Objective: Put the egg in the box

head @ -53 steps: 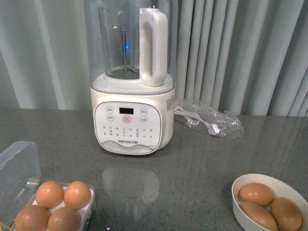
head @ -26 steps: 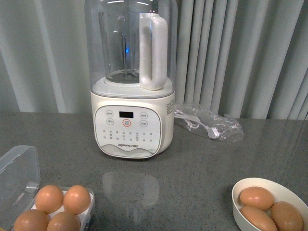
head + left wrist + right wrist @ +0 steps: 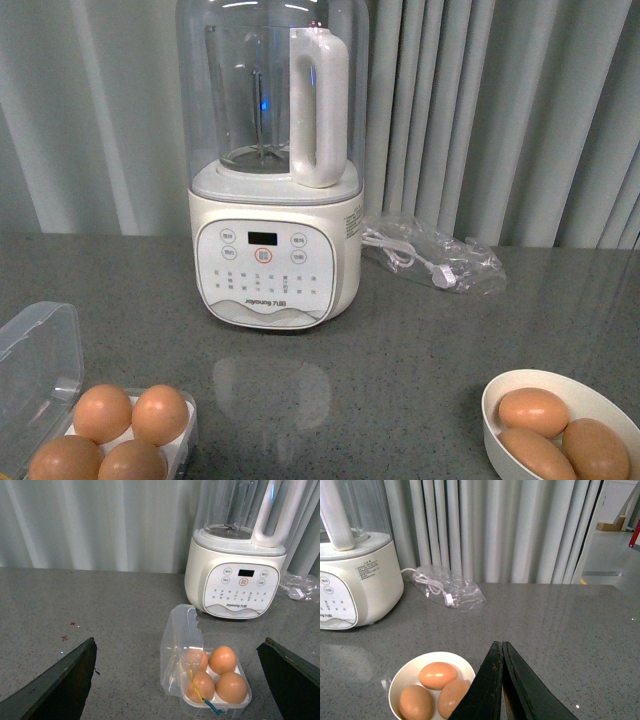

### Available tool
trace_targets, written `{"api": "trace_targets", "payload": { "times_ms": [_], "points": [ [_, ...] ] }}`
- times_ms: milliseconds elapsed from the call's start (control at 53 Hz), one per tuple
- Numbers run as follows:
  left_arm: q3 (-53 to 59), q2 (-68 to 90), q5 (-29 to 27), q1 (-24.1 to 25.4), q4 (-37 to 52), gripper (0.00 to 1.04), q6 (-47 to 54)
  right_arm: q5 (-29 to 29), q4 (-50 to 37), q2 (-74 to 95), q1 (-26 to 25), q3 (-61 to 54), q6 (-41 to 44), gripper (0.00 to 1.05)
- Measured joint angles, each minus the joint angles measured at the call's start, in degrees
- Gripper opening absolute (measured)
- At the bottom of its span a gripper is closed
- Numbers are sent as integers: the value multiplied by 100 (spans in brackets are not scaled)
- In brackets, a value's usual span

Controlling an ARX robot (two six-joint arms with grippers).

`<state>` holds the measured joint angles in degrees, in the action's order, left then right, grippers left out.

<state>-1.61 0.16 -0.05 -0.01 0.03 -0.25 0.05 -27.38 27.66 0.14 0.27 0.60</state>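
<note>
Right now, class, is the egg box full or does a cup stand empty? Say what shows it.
Full: the left wrist view shows four eggs seated in the box, with no empty place left.

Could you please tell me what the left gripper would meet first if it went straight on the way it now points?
Probably the box, its open lid standing between the open left gripper's fingers; depth is unclear, so it could reach the table first.
</note>
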Motion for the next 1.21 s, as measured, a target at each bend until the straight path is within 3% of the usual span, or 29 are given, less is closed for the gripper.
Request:
{"api": "trace_targets", "payload": {
  "times_ms": [849, 962, 1208],
  "points": [
    [0, 0, 0, 0, 0, 98, 0, 0, 1716, -1759, 0, -2, 0, 3],
    [0, 0, 0, 0, 0, 98, 0, -11, 2673, -2516, 0, 2, 0, 3],
    [0, 2, 0, 0, 0, 98, 0, -11, 2730, -2736, -2, 2, 4, 3]
  ]
}}
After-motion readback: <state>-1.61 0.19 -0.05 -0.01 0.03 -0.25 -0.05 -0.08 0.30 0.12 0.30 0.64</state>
